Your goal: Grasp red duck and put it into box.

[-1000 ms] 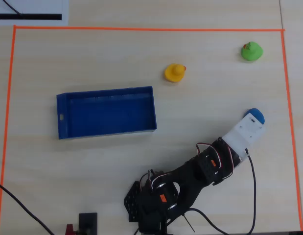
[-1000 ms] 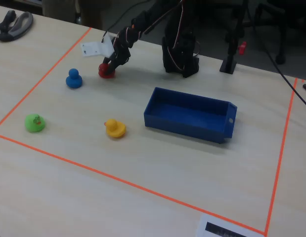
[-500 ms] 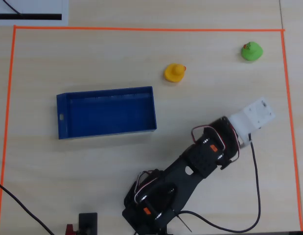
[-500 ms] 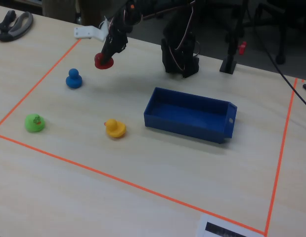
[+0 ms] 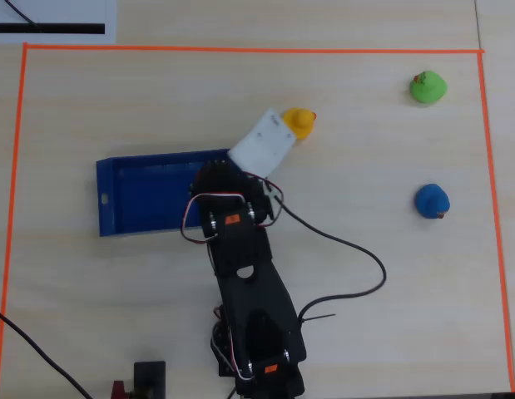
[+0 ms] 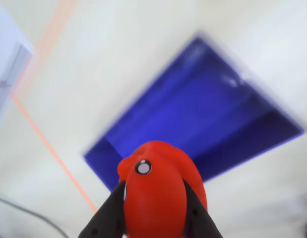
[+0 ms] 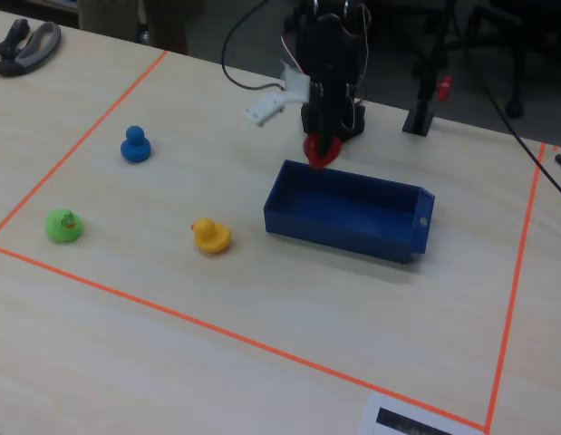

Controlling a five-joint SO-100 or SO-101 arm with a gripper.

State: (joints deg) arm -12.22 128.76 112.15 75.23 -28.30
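Pale wood table, orange tape border, blue box, yellow duck, green duck, blue duck

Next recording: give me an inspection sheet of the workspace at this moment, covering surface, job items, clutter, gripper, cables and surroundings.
Surface: pale wood-grain table with an orange tape rectangle marking the work area.
Job's things: red duck held in the air near the rim of the box; the box looks empty.
Clutter: yellow duck, blue duck and green duck standing on the table, apart from each other and outside the box.
Gripper: gripper shut on the red duck, dark fingers on both its sides.
Cables: black cable loops on the table beside the arm.
Surroundings: white sheet with a black bar outside the tape; grey-black tool at the table's far corner.
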